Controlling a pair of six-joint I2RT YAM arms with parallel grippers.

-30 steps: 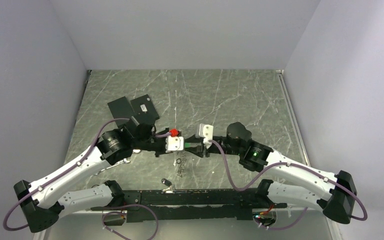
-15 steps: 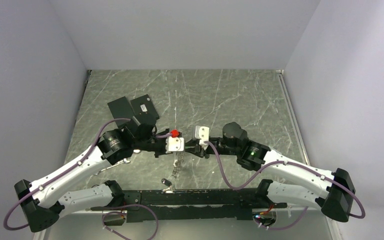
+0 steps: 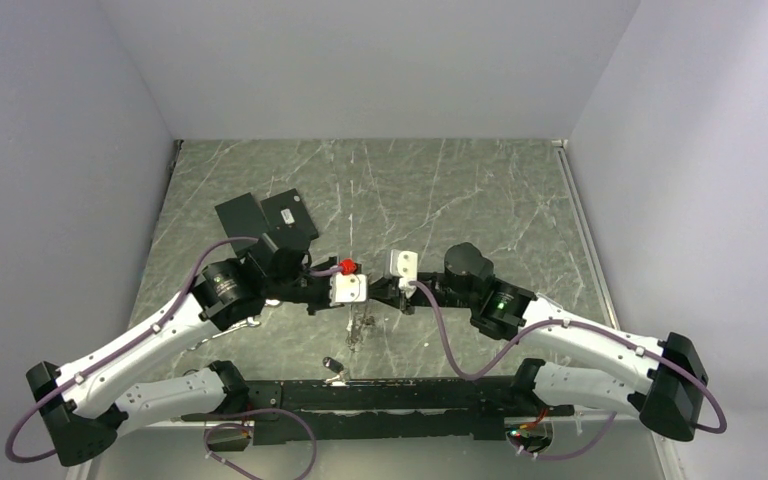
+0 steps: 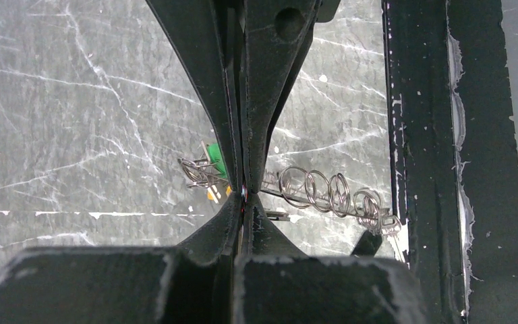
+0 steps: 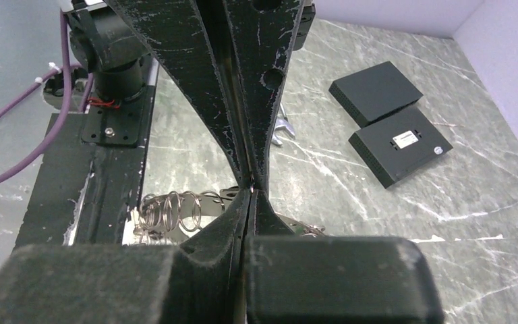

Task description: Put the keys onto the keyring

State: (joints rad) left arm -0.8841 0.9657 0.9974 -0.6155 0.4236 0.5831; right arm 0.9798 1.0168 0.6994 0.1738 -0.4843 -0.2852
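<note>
Pinching the keyring [image 4: 313,192], which trails toward the near side, in my closed left gripper [image 4: 243,189]; my right gripper [image 5: 251,187], closed too, meets it from the right

I get soft, even light from above on the grey-green marbled tabletop [image 3: 460,190], with only faint shadows. At the bottom of each wrist frame, the black left gripper [image 4: 243,192] and black right gripper [image 5: 251,189] blur.

The keyring [image 4: 313,191] hangs where left hand [image 4: 243,192] meets right hand [image 5: 251,191] — plates [image 3: 290,215] behind-left, a key [image 3: 332,366] in front
</note>
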